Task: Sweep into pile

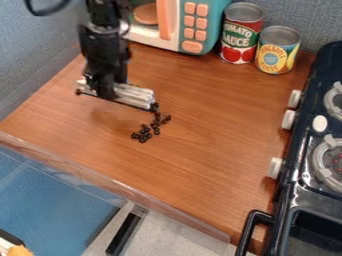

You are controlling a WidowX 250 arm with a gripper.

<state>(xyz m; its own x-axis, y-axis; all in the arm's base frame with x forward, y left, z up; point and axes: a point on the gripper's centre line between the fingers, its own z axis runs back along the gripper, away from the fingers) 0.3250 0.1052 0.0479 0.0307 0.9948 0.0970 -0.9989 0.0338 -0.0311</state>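
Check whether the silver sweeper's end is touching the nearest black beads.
Cannot tell. In the camera view, the silver sweeper ends right by the nearest black beads, but neither contact nor gap is plain.

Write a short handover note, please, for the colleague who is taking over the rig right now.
Gripper: the gripper hangs low over the wooden counter, with a pale, dark-edged bar across its lower end.
Pieces: the small black pieces lie in a loose cluster, with a trail running up to the bar's right end in the view.
Done: most are near one another.
Left: the trail is not yet in a compact pile; I would probably sweep it down into the cluster, gently, so nothing scatters.
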